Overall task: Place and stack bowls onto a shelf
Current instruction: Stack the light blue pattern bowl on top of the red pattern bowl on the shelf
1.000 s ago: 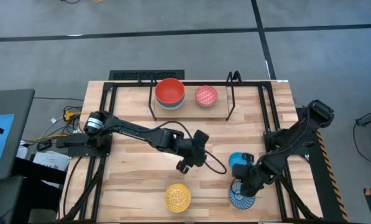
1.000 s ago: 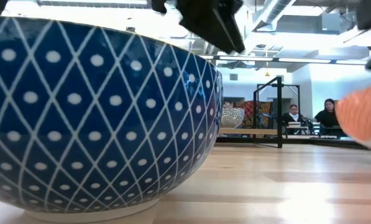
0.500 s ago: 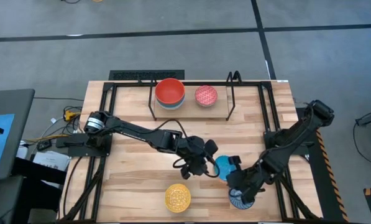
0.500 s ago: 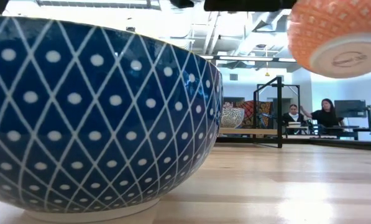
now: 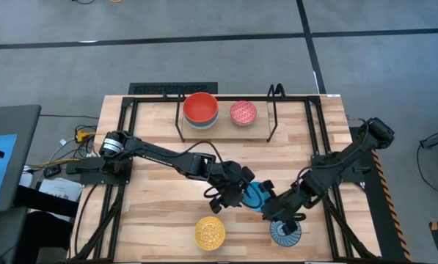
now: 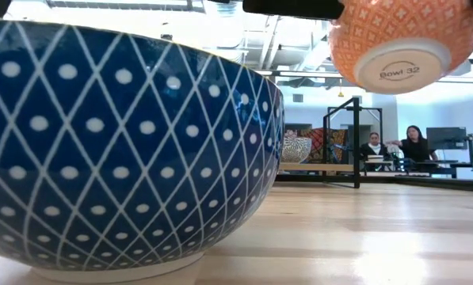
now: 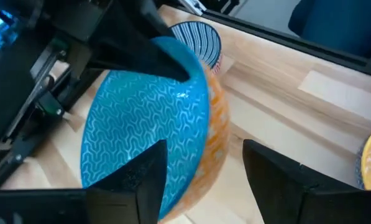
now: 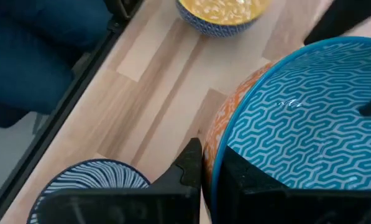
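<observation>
A bowl (image 5: pixel 257 196), orange-patterned outside and wavy blue inside, hangs tilted above the table's middle. In the low view its foot (image 6: pixel 402 67) faces down and toward the near edge. My right gripper (image 5: pixel 275 210) is shut on its rim. My left gripper (image 5: pixel 237 196) is open on the bowl's left, with one finger (image 7: pixel 141 180) over the blue inside and the other (image 7: pixel 278 180) outside the wall. The shelf (image 5: pixel 226 136) stands at the far edge, carrying a red bowl stacked on a blue one (image 5: pixel 201 108) and a red-pink bowl (image 5: pixel 243 112). My right gripper pinches the bowl's rim (image 8: pixel 211 163) on its right-hand side, one finger (image 8: pixel 190 163) on the orange outside and the other inside on the blue. It slants down from the table's right. The bowl is lifted clear and tipped. My left gripper: I cannot tell whether its fingers touch the wall.
A blue-white patterned bowl (image 5: pixel 285 233) rests on the table near the front edge, below my right gripper. A yellow bowl (image 5: pixel 210 232) sits at the front middle, and its blue outside fills the low view's left. People sit in the room beyond the table.
My right gripper has risen and gone toward the table's left, rolling as it went. The bowl has been lifted clear and tipped until its foot shows in the low view. My left gripper has turned toward the bowl, whose rim now stands between its open fingers.
</observation>
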Action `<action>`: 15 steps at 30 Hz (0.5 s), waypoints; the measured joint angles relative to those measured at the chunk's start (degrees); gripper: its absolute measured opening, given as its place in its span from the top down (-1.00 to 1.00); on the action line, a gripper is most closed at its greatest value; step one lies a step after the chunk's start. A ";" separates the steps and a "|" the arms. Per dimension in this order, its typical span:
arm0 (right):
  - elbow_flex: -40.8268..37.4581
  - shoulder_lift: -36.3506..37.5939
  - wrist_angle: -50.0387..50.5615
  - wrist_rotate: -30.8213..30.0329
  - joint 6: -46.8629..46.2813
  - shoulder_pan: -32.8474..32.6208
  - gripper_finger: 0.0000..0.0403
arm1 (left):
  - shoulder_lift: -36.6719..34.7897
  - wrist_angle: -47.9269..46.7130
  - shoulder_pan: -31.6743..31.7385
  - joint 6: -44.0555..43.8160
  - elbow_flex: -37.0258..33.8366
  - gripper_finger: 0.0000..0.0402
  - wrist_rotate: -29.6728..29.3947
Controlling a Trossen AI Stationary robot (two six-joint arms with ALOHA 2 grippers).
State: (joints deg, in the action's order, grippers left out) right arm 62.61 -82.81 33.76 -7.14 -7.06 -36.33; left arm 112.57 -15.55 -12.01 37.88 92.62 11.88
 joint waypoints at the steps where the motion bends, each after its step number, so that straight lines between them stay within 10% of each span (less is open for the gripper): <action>1: 0.00 0.00 -0.16 0.22 1.11 0.31 0.80 | 0.00 -0.05 0.00 -0.62 0.00 0.04 0.22; 15: -0.02 -0.11 0.07 3.17 18.27 2.00 0.80 | 0.00 -1.20 -0.10 -2.82 0.22 0.82 4.02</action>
State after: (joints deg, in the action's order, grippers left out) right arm 62.59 -82.91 33.83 -3.97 11.21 -34.33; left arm 112.57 -16.75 -12.11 35.05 92.84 15.90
